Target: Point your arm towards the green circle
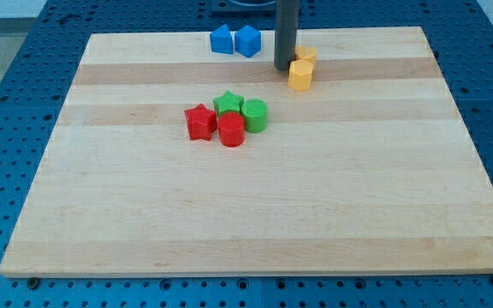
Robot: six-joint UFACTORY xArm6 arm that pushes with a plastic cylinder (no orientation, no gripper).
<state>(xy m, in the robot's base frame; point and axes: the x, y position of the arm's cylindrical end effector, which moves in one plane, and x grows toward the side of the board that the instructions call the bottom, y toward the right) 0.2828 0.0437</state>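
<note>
The green circle (254,115) is a short green cylinder a little above the board's middle. It sits in a tight cluster with a green star (227,104) on its left, a red cylinder (231,131) below-left and a red star (199,122) further left. My tip (282,68) is the lower end of the dark rod near the view's top. It stands above and slightly right of the green circle, well apart from it, and just left of the yellow blocks.
Two yellow blocks stand right of my tip: one (300,74) in front, one (306,55) behind. Two blue blocks (221,39) (247,41) sit at the top edge of the wooden board (246,214). A blue pegboard surface surrounds the board.
</note>
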